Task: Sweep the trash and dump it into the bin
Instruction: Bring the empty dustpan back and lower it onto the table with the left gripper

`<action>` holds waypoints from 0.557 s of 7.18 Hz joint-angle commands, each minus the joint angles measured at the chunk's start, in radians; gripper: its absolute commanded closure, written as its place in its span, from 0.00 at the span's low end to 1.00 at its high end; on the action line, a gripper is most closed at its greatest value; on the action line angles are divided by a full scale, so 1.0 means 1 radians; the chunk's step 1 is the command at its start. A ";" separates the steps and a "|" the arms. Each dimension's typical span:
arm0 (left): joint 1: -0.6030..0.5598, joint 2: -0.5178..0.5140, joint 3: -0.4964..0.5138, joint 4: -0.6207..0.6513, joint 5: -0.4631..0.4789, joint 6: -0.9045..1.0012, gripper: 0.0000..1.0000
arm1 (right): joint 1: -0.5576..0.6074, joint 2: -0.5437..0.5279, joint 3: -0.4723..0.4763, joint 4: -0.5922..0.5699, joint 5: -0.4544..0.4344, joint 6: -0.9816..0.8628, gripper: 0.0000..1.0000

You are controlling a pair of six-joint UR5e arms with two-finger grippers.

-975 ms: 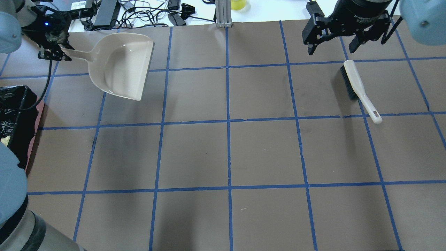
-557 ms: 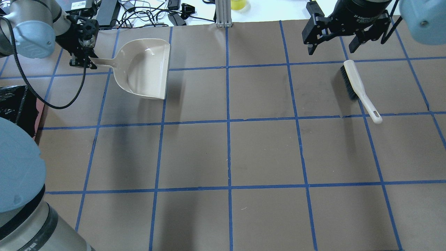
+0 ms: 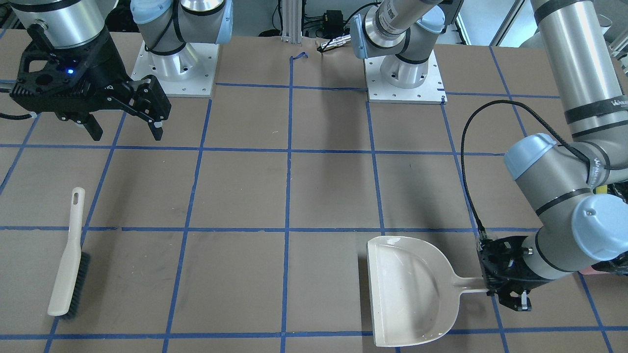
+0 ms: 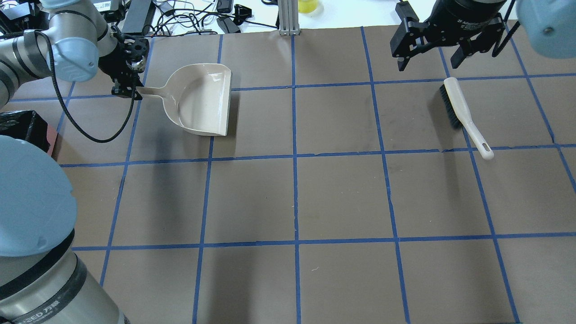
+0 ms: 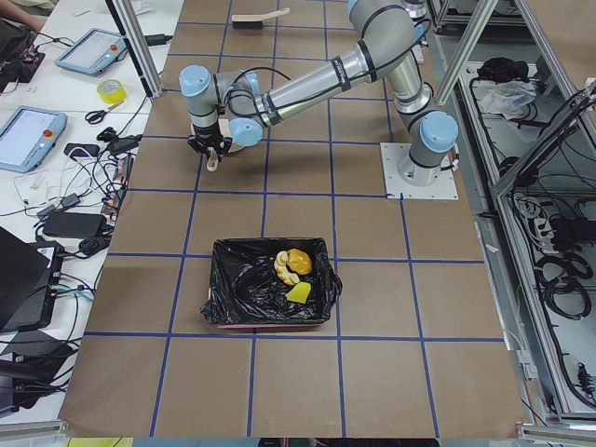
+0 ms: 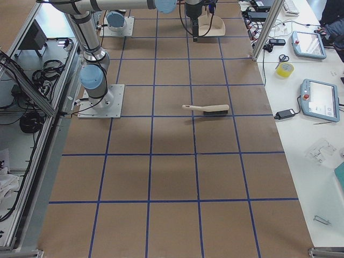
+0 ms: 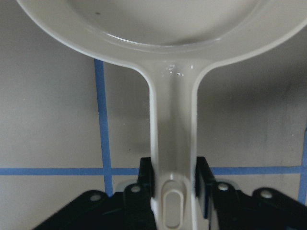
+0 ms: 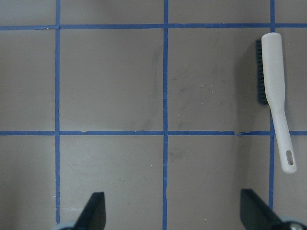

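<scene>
Brown paper with a blue tape grid covers the table (image 3: 245, 186).

Front-facing view: the beige dustpan (image 3: 412, 289) sits low over the table, pan empty, handle pointing to the left gripper (image 3: 490, 284). The jaws are clamped on the handle end. The right gripper (image 3: 126, 133) hangs well apart from the dustpan, jaws wide and empty. The brush (image 3: 68, 260) lies flat on the table, across the grid from the dustpan's open edge.

Overhead view: the dustpan's open edge faces the middle of the table. The bin (image 4: 22, 128) shows only a black-lined corner beyond the dustpan's handle side, partly hidden by the left arm.

Exterior left view: the bin stands well apart from the dustpan. Inside it lie the potato-like lump (image 5: 299, 260), the crescent slice (image 5: 282, 268) touching the lump, and the sponge (image 5: 298, 292) just beside them.

Exterior right view: the brush lies alone mid-table; the dustpan is at the far end.

Left wrist view: both jaws press the handle's sides near its hanging hole.

Right wrist view: the jaws stand wide, with bare table between them.
</scene>
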State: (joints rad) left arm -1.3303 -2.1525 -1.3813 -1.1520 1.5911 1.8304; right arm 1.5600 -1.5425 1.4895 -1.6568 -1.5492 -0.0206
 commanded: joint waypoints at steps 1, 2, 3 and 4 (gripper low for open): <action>-0.009 -0.016 -0.004 0.001 0.016 0.004 1.00 | 0.000 -0.001 0.000 0.000 0.000 -0.001 0.00; -0.018 -0.021 -0.005 0.000 0.017 0.004 1.00 | 0.000 -0.001 0.000 0.000 0.000 -0.001 0.00; -0.030 -0.021 -0.005 0.000 0.017 0.004 1.00 | 0.000 0.001 0.000 0.000 0.000 0.001 0.00; -0.036 -0.021 -0.005 -0.003 0.018 0.004 1.00 | 0.000 -0.001 0.000 -0.001 0.000 -0.001 0.00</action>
State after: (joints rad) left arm -1.3571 -2.1728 -1.3863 -1.1527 1.6077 1.8345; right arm 1.5600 -1.5427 1.4895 -1.6570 -1.5493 -0.0208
